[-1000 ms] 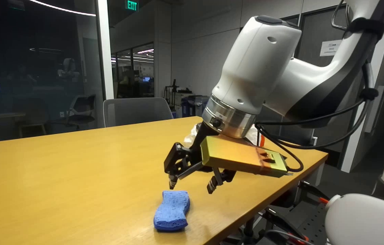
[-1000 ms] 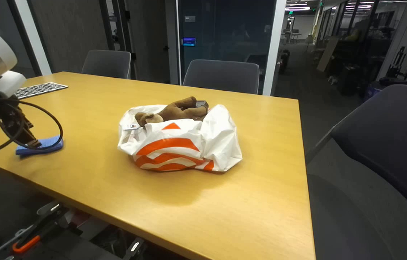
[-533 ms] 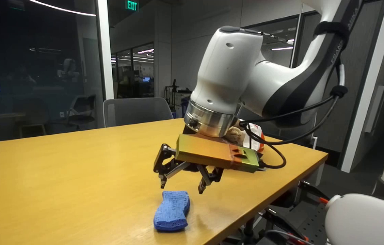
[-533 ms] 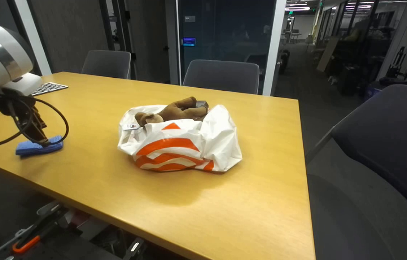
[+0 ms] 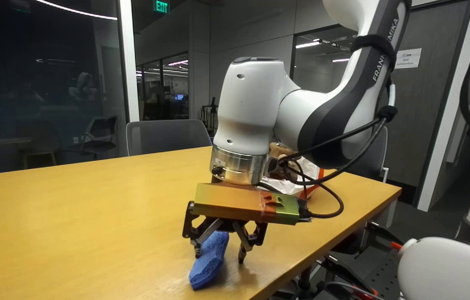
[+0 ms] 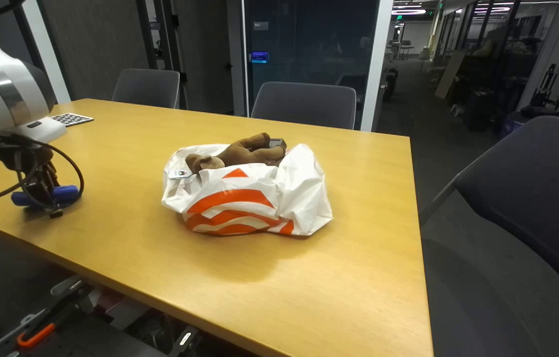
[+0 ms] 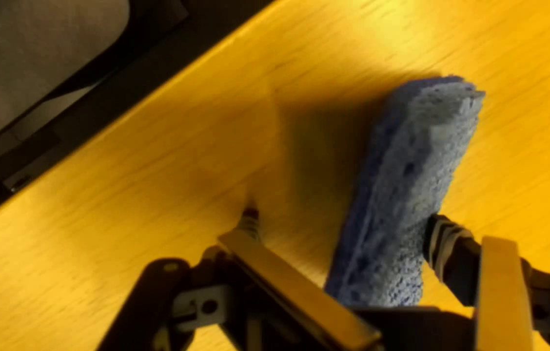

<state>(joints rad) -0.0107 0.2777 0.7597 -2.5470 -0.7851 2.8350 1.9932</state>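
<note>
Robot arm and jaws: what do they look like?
The arm is rounded and white, with a black panel, white lettering, a black strap and a silver collar. Beneath the collar is an orange-and-green box. The jaws are dark linkages with pale-banded tips; black cables loop outside.

The bent arm slopes down to a nearly upright wrist. Below, the tool points downward, its fingers standing wide apart.
</note>
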